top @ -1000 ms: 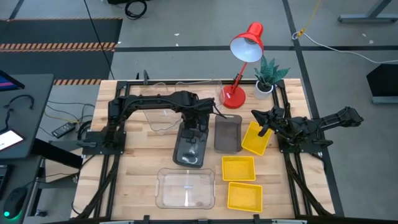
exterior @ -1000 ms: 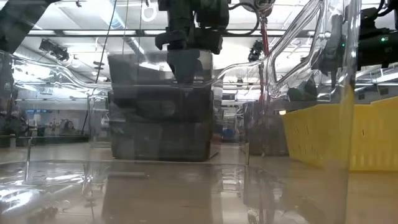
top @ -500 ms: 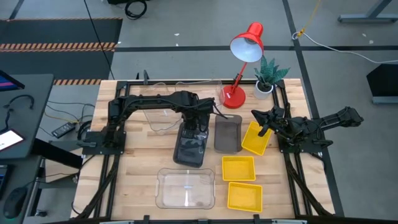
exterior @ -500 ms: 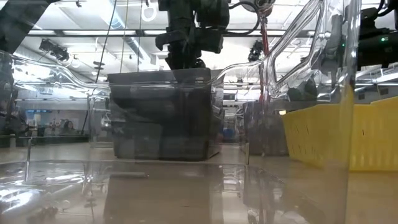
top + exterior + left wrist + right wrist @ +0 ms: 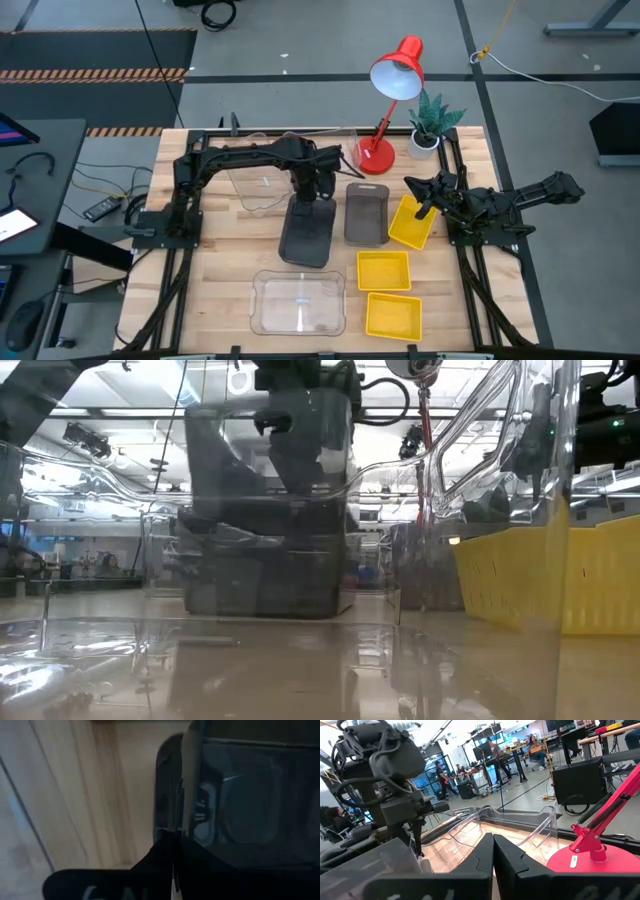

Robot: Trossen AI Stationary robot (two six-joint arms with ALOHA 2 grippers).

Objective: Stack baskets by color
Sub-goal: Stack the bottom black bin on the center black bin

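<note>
- Baskets lie across your worktop [image 5: 210, 280]: a dark grey basket [image 5: 307, 232] at the middle, a second grey basket [image 5: 366, 215] just to its right, three yellow baskets toward the right (one tilted [image 5: 411, 222], two flat [image 5: 384, 271] [image 5: 393, 315]), a clear basket [image 5: 298, 302] at the near edge, and more clear ones [image 5: 262, 170] at the far side.
- You cannot read the far clear baskets well; their see-through walls blur into the wood, and the left arm crosses over them.
- In the low view, clear plastic close to the lens distorts everything behind it, and the grey basket [image 5: 265, 575] shows only as a dark block.
- Your left gripper [image 5: 315, 186] sits at the far end of the middle grey basket. In its wrist view the fingers [image 5: 165, 855] are pressed together with the basket's rim [image 5: 189, 785] rising right at their tips, but you cannot tell whether the rim is pinched.
- Your right gripper [image 5: 425, 208], clenched with nothing in it, rests at the right side, over the tilted yellow basket's far end.
- A red desk lamp [image 5: 390, 95] and a small potted plant [image 5: 432, 125] stand at the far right corner.
- Beyond the table, the right wrist view shows a big open room with desks and people [image 5: 492, 752].
</note>
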